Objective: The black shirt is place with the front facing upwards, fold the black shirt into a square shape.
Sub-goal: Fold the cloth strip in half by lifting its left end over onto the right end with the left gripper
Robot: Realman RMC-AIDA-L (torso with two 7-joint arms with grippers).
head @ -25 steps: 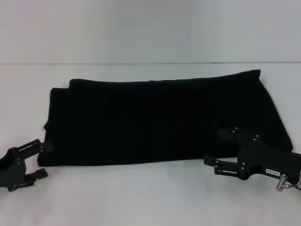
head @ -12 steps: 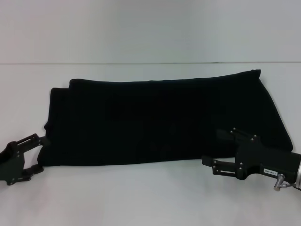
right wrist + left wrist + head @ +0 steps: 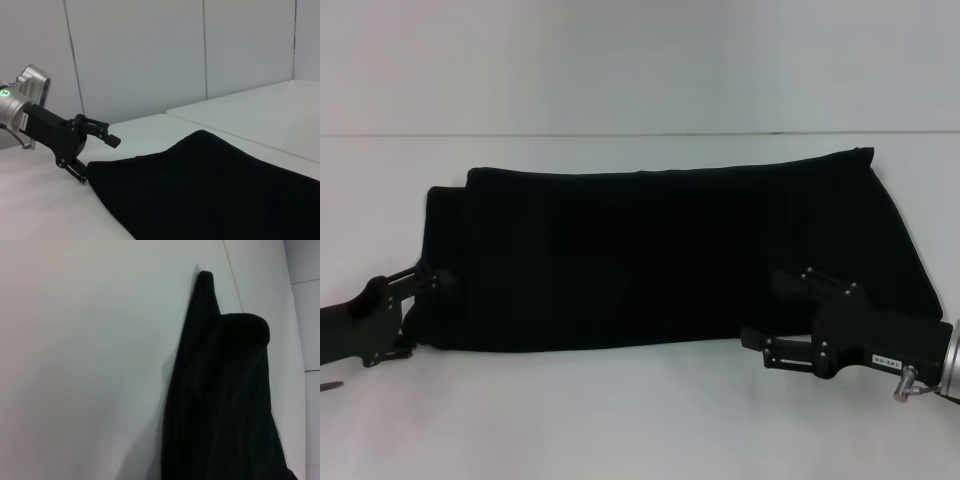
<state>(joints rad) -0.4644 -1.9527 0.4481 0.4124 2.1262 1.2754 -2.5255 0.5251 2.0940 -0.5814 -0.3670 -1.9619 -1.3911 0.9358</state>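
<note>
Left gripper (image 3: 420,305) at the shirt's near left corner, fingers spread apart, one above the cloth edge and one low by the table; nothing clamped between them that I can see. In the right wrist view the same gripper (image 3: 97,150) shows its two fingers parted, the lower one at the corner of the fabric. Compared with a second ago it has moved a little further in over the cloth.

Right gripper (image 3: 767,312) at the near right part of the shirt, fingers parted, upper one lying over the fabric, lower one just off the near hem over bare table. No cloth visibly pinched. It has slid a little leftward and inward since the earlier frames.

Black shirt (image 3: 660,255) lies flat across the middle of the white table (image 3: 620,420), folded to a wide band, long side running left to right. Far edge straight; right end flares outward toward the near right corner; left end shows a stepped double layer. Shirt outline unchanged from before.

Open table all along the near side, and a strip beyond the far edge up to the wall (image 3: 640,60).
</note>
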